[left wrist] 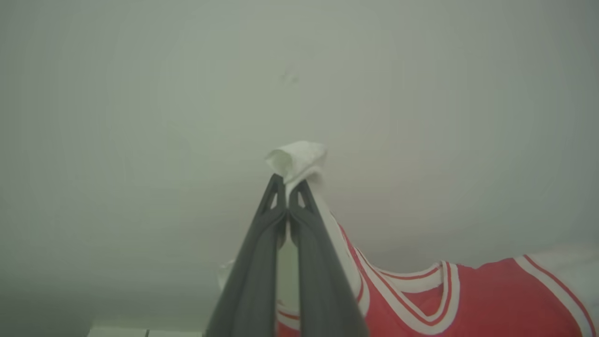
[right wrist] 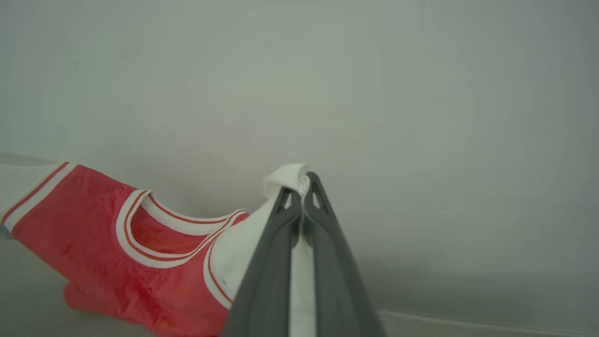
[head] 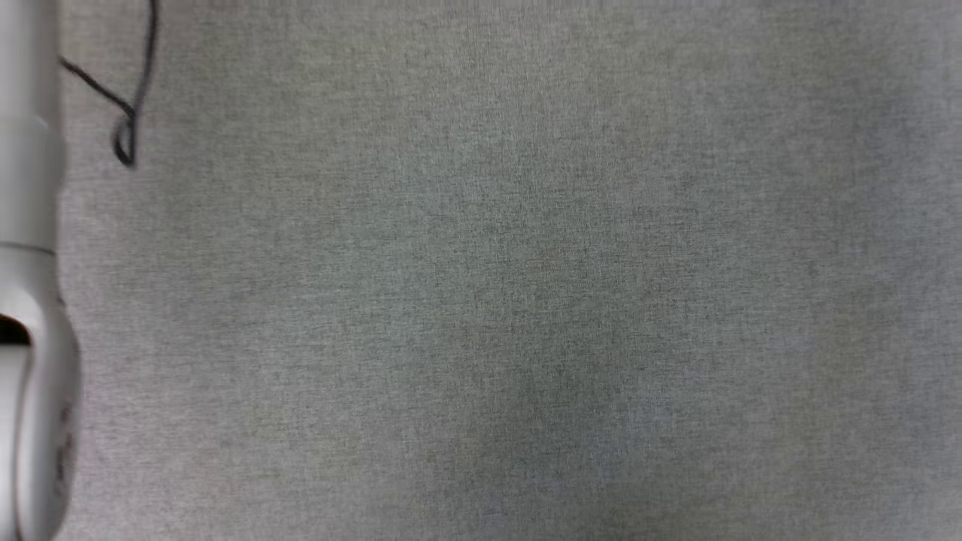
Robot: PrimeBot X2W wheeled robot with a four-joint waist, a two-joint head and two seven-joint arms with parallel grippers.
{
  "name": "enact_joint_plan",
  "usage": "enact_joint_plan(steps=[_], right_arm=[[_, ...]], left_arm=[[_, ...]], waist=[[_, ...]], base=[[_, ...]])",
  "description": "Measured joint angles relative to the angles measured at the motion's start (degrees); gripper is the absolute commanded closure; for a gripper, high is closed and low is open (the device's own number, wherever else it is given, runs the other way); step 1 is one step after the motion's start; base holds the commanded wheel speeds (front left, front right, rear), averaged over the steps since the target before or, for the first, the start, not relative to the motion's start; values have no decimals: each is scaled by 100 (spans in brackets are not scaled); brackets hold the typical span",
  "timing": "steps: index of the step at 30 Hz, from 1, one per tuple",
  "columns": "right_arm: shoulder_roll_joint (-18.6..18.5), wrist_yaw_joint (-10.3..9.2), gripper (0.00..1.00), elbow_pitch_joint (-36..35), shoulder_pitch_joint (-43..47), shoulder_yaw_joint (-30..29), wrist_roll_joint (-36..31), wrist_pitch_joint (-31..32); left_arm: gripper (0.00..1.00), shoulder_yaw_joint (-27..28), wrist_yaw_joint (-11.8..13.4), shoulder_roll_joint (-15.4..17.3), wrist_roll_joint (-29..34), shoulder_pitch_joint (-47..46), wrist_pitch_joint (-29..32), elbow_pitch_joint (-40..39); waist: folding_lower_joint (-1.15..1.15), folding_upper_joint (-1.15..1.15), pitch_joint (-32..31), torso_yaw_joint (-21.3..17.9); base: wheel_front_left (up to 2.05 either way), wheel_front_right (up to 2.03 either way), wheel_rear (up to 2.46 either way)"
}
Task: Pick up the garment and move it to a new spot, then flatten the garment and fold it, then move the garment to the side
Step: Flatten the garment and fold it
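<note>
L claw point(left wrist: 286, 185) clenched on a bunched bit of white sleeve of the T-shirt point(left wrist: 472, 299). R claw point(right wrist: 300, 183) likewise clamped on white sleeve cloth on the opp. side. T-shirt hung between the two, red body w/ striped collar point(left wrist: 421, 281) sagging in the middle, plain pale backdrop behind. Couldn't tell if its lower part touched anything. Head view: grey cloth-covered worktop point(head: 526, 300), pale forearm point(head: 30, 285) at L edge, thin black cable point(head: 131, 113) just beside it. Judged: T-shirt v. light, limp, no stiffness, so likely to droop, swing and crumple on itself when set down. Thin cloth bunched in the tips; the bite looked firm but small and might slip under a hard tug. Best holds prob. the sleeves as taken, both sides level, so the body drapes flat when lowered.
</note>
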Motion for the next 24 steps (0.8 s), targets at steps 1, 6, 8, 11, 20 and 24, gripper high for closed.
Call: enact_joint_plan(steps=[1,6,8,11,20,24], right_arm=[[5,0,100,71,127,40,85,43],[-19,-1,100,169,1081,432,436,11],[-65,-1,100,81,1594,569,657,-29],[-222,-1,100,-191,2455,791,992,-58],[-846,-1,100,-1460,5011,1217,1883,169],[-1077,0,100,-2027,6157,1111,2005,401]], left_arm=[[100,22,-20,-36,-12,150,1,43],[100,183,-78,-232,-121,1146,0,110],[100,255,-94,-331,-165,1655,0,62],[100,367,-114,-437,-187,2507,0,-151],[100,474,-100,-555,-88,5128,0,-969],[100,512,109,-532,13,6255,0,-1449]], waist=[[0,0,-56,9],[0,0,-474,73],[-1,0,-697,107],[-1,0,-1082,161],[-2,0,-2359,267],[-2,0,-2897,300]], base=[[0,0,0],[0,0,0],[0,0,0],[0,0,0],[0,0,0],[0,0,0]])
